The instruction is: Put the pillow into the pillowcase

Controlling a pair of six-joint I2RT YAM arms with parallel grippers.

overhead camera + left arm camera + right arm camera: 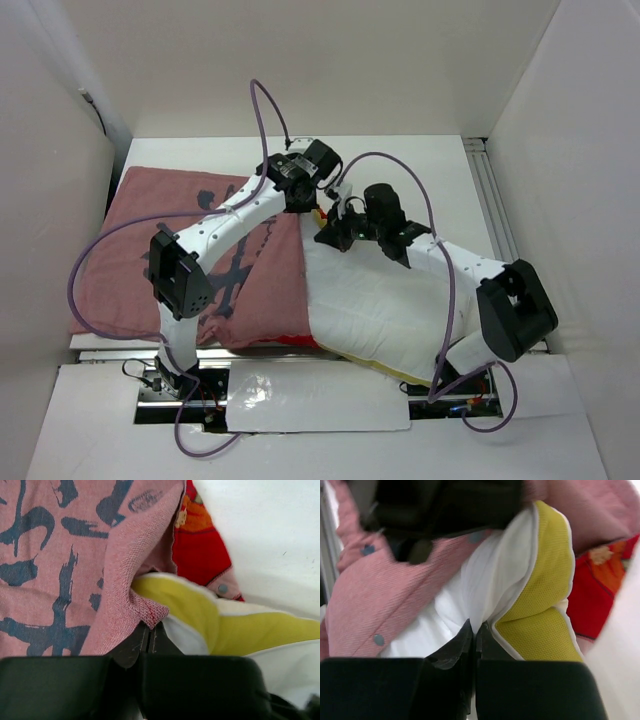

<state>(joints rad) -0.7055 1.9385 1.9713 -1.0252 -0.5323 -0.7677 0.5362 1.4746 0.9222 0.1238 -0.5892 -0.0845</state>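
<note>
**Mia:** What step is this?

**Sam:** The stuffing-in step, I think. The big pink pillowcase (150, 250) lies flat on the left of the counter (420, 160). The white pillow (380, 300) lies just to its right. Most of it is out in the open (only its left edge looks tucked under the cloth).

**Mia:** What are the hands doing?

**Sam:** The left hand (151, 627) is pressed shut on the edge of the pillowcase's mouth. The right hand (472, 630) pinches the pillow's white cloth, right by its yellow corner (540, 580). That corner sits at the mouth, with pink cloth draped over it.

**Mia:** What comes next?

**Sam:** My guess is that the left hand should hold the mouth wide. Then the right hand can push that corner deep inside, toward the left. The pillow is fat and soft, so it may bunch up at the opening.

**Mia:** And the place?

**Sam:** White walls (560, 120) stand on three sides. The counter is white and smooth. A thin metal rail (497, 210) runs along its right side.
</note>
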